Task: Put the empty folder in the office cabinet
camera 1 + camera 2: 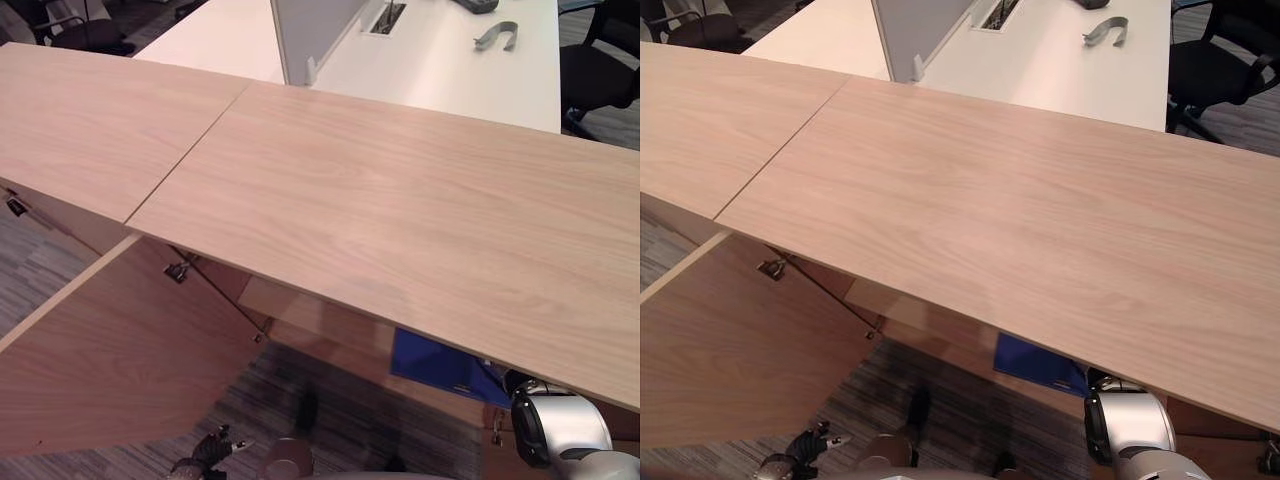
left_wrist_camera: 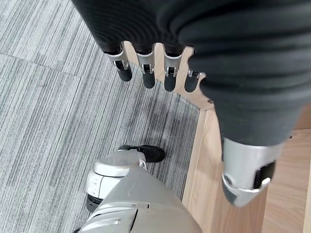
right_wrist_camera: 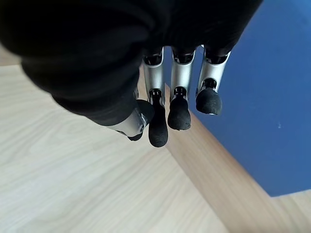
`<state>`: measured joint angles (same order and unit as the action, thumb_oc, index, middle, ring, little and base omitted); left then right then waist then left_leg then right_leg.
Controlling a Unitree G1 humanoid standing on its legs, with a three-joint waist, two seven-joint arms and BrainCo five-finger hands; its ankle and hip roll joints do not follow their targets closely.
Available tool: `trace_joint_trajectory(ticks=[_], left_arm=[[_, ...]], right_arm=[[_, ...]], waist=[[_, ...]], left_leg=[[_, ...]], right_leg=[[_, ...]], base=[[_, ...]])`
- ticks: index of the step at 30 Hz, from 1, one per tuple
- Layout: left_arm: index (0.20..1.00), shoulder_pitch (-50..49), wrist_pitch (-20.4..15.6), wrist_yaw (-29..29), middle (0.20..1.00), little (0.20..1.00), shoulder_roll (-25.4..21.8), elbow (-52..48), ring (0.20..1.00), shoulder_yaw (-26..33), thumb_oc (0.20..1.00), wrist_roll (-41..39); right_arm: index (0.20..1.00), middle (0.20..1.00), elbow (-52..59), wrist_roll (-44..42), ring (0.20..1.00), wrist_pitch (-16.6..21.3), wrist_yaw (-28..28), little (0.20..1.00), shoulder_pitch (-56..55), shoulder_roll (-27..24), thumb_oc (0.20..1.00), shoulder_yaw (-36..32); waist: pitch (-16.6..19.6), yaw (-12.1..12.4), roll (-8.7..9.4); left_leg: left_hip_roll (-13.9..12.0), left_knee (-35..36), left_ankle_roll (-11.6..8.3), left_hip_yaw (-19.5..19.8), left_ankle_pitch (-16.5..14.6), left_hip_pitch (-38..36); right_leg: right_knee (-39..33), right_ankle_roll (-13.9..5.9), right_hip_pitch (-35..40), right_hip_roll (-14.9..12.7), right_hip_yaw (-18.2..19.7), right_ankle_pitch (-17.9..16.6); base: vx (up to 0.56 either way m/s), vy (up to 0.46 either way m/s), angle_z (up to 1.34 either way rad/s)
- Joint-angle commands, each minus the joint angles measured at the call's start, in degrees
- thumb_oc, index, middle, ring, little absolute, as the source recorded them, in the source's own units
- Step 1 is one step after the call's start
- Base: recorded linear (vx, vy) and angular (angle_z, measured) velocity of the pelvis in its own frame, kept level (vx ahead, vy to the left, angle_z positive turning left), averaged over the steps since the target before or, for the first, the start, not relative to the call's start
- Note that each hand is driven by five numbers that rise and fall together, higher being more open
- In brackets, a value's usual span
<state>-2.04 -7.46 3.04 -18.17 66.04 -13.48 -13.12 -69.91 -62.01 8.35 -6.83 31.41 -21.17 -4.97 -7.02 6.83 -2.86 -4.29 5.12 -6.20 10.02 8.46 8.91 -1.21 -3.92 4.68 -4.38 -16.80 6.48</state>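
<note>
Folder [image 3: 262,97], the blue one, lies on the shelf inside the cabinet [image 1: 400,220] just past the right hand [image 3: 170,87], whose fingers hang loose and hold nothing, so closing the door [image 1: 110,350] seems next.

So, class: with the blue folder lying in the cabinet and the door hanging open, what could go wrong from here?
1. The right hand hangs beside the blue folder on the shelf; pulling out, its fingers might drag the folder along.
2. The cabinet door stands wide open near the left hand; a hasty swing could knock it.
</note>
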Motion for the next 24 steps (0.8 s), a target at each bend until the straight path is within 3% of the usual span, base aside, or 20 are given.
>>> trace_joint_trajectory(ticks=[1, 3, 5, 8, 12, 16, 21, 24], left_arm=[[1.000, 3.91, -1.40, 0.13, 1.000, 1.000, -0.46, 0.03, 1.000, -1.44, 1.000, -0.62], [1.000, 4.38, -1.26, 0.03, 1.000, 1.000, 0.02, 0.04, 1.000, -0.69, 1.000, -0.95], [1.000, 5.29, -1.04, -0.15, 1.000, 1.000, 1.09, -0.13, 1.000, 1.44, 1.000, -1.90], [1.000, 5.65, -0.85, -0.24, 1.000, 1.000, 2.27, 0.00, 1.000, 3.25, 1.000, -1.79], [1.000, 5.66, -0.80, -0.32, 1.000, 1.000, 2.88, 0.06, 1.000, 4.81, 1.000, -0.76], [1.000, 5.27, -0.92, 1.01, 1.000, 1.000, 3.07, -0.41, 1.000, 6.08, 1.000, 0.92], [1.000, 4.76, -1.00, 2.38, 1.000, 1.000, 3.15, -0.75, 1.000, 6.26, 1.000, 1.82], [1.000, 4.52, -0.88, 2.60, 1.000, 1.000, 3.33, -0.47, 1.000, 6.27, 1.000, 1.60]], right_arm=[[0.200, 0.200, 4.14, -1.95, 0.200, 3.54, 2.45, 0.200, 6.71, -0.51, 0.200, -0.63], [0.200, 0.200, 9.75, -1.54, 0.200, 4.84, 2.94, 0.200, 4.65, 2.20, 0.200, 0.92], [0.200, 0.200, 22.42, 0.54, 0.200, 6.65, 4.46, 0.200, -3.53, 7.44, 0.200, 4.41], [0.200, 0.200, 32.19, 2.97, 0.200, 7.11, 6.61, 0.200, -12.45, 9.94, 0.200, 6.74], [0.200, 0.200, 40.17, 6.20, 0.200, 6.15, 9.18, 0.200, -20.67, 9.97, 0.200, 9.22], [0.200, 0.200, 50.73, 8.95, 0.200, 3.91, 15.36, 0.200, -29.05, 7.41, 0.200, 13.45], [0.200, 0.200, 55.89, 11.31, 0.200, 0.69, 20.27, 0.200, -33.53, 3.53, 0.200, 18.10], [0.200, 0.200, 53.08, 12.27, 0.200, -0.61, 20.74, 0.200, -34.73, 3.58, 0.200, 19.59]], waist=[[-0.38, 3.02, 0.53], [-0.49, 2.66, 0.58], [-0.33, 1.41, 0.91], [0.08, -0.07, 1.18], [0.74, -1.48, 1.36], [1.25, -3.24, 1.68], [1.69, -4.10, 1.94], [1.94, -4.36, 2.16]], left_leg=[[-1.90, -0.12, -0.53, 0.98, -9.09, -5.63], [-1.99, -0.12, -0.51, 0.83, -9.09, -5.67], [-2.23, -0.12, -0.51, 0.30, -9.08, -5.84], [-2.39, -0.12, -0.57, -0.04, -9.08, -6.07], [-2.57, -0.12, -0.66, -0.22, -9.12, -6.40], [-2.83, -0.12, -0.89, -0.62, -9.10, -6.82], [-3.09, -0.12, -1.08, -1.25, -9.12, -7.40], [-3.24, -0.12, -1.17, -1.50, -9.17, -7.75]], right_leg=[[7.43, -6.44, -6.11, -8.17, 0.69, -1.05], [7.50, -6.42, -6.24, -8.09, 0.81, -1.10], [7.36, -6.38, -6.34, -8.01, 1.02, -1.30], [7.23, -6.26, -6.30, -7.93, 1.24, -1.41], [7.11, -6.22, -6.18, -7.94, 1.19, -1.54], [6.88, -6.22, -6.15, -7.82, 1.33, -1.81], [6.97, -6.20, -6.08, -7.68, 1.78, -1.92], [7.11, -6.17, -6.01, -7.66, 2.06, -2.00]], base=[[0.00, 0.000, 0.00], [0.00, 0.000, 0.00], [0.00, 0.000, 0.00], [0.00, 0.000, 0.00], [0.00, 0.002, 0.01], [0.00, -0.001, -0.04], [0.00, -0.001, -0.05], [0.01, 0.000, -0.08]])
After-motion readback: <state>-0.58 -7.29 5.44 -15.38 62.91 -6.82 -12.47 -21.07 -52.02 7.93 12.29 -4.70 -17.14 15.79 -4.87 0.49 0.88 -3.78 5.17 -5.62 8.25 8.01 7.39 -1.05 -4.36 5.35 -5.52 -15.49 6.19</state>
